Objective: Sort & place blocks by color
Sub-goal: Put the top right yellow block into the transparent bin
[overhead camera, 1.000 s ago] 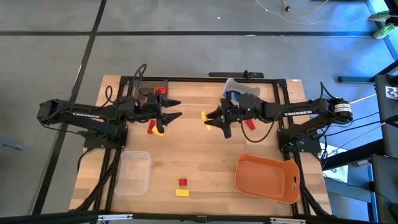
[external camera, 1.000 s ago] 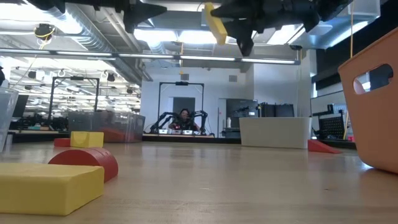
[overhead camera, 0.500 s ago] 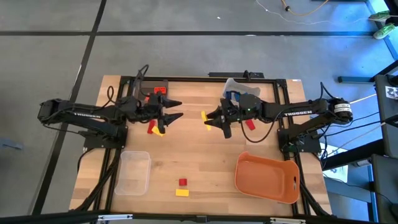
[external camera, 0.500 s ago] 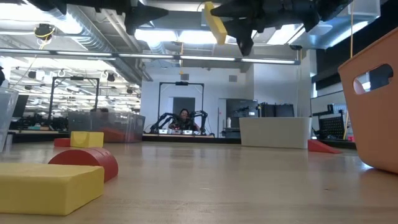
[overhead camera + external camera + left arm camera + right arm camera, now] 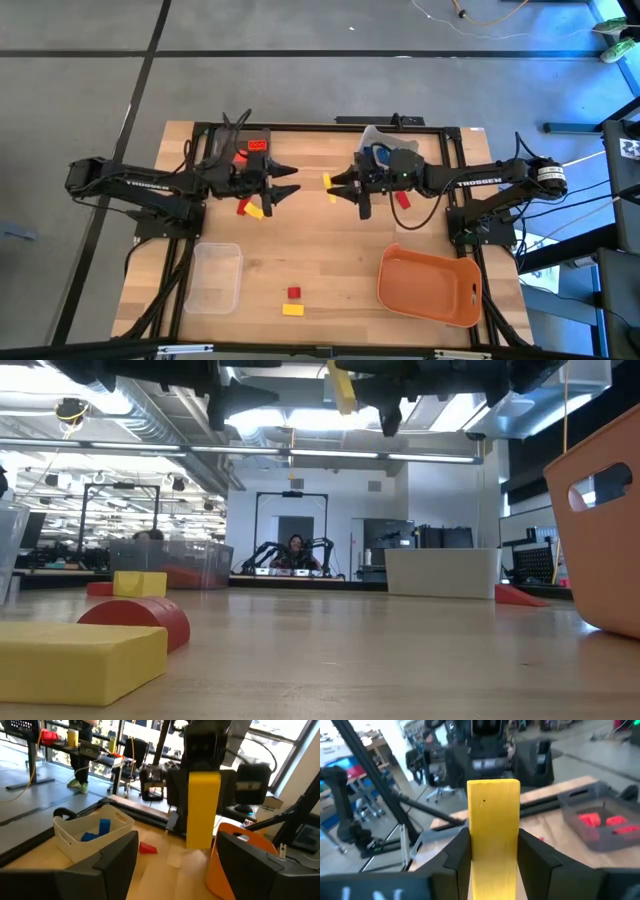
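My right gripper (image 5: pixel 337 184) hovers above the table's middle, shut on a long yellow block (image 5: pixel 492 825), which also shows in the high view (image 5: pixel 328 182) and at the top of the low view (image 5: pixel 342 385). My left gripper (image 5: pixel 293 181) faces it from the table's left, open, with a small gap to the block's broad side. Below the left arm a red block (image 5: pixel 243 205) and a yellow block (image 5: pixel 256 211) lie flat on the table. Another red block (image 5: pixel 293 292) and yellow block (image 5: pixel 292 309) lie near the front edge. My right gripper pinches the yellow block between its two fingers (image 5: pixel 457 852), one on each long side (image 5: pixel 475 845). The fingers come level from the table's right and cross the block. The block sticks out above and below the fingertips, its broad side toward my left gripper, lifted clear of the table.
A grey bin (image 5: pixel 268 133) holding red blocks stands at the back left, a white bin (image 5: pixel 67 827) with blue blocks at the back right. A clear bin (image 5: pixel 215 275) is at the front left, an orange tray (image 5: pixel 430 287) at the front right. A red block (image 5: pixel 402 200) lies under the right arm.
My left gripper has moved a little toward the table's right, closer to the yellow block, still open. My right gripper has tipped at the wrist without leaving its place, so the block stands straighter and higher in the low view.
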`<state>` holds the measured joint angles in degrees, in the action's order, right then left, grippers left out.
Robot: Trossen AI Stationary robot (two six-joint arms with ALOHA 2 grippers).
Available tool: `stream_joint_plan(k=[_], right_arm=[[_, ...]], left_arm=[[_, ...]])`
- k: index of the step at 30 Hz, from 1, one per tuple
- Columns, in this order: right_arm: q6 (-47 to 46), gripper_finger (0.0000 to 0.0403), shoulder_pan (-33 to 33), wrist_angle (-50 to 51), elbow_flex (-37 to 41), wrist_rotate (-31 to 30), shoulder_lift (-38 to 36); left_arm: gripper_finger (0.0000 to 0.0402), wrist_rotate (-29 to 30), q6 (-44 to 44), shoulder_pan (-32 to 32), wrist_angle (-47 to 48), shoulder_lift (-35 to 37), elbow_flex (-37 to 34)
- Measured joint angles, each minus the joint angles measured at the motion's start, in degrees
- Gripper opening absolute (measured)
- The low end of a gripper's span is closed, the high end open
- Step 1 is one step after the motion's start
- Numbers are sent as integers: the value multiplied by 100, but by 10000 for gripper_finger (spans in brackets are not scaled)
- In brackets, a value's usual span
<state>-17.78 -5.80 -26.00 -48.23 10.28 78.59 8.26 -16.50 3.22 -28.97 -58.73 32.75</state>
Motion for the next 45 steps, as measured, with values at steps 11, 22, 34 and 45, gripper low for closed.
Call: stream_joint_plan(k=[11,22,34,45], right_arm=[[-124,124,2,-856,-4,-431,3],[-219,124,116,-1209,-4,-483,369],[-285,124,122,-1550,4,-384,476],[-153,124,101,-1493,-9,-480,503]], left_arm=[[260,-176,-405,0,-1544,-954,0],[260,-223,-456,2,-2826,-1885,87],[260,-703,-580,7,-2472,-1997,409],[260,-1201,-882,2,-2429,-1914,437]])
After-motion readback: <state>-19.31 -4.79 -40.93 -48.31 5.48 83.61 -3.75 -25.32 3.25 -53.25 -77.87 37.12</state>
